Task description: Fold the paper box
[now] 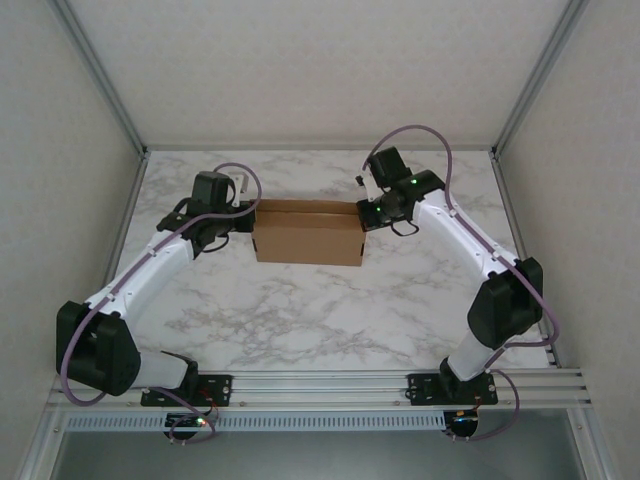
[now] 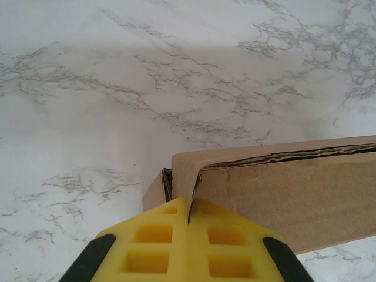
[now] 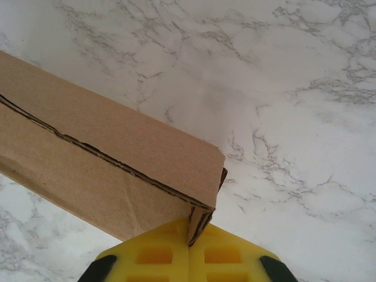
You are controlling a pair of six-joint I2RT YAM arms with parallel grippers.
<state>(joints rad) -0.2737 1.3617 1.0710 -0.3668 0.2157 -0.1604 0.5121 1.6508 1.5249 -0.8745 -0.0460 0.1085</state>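
The paper box [image 1: 308,232] stands closed at mid-table [image 1: 300,320]. The left gripper [image 2: 188,202] and the right gripper [image 3: 189,226] meet its ends, jaws pressed together, possibly nipping a cardboard edge, which is hard to judge. To seat the end walls well, press inward evenly from both sides, without skewing the box.

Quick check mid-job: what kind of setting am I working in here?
Probably a lab robot cell, not a home or shop: plain white panel walls in an aluminium frame enclose a marble-patterned table, with a metal mounting rail along its near edge.
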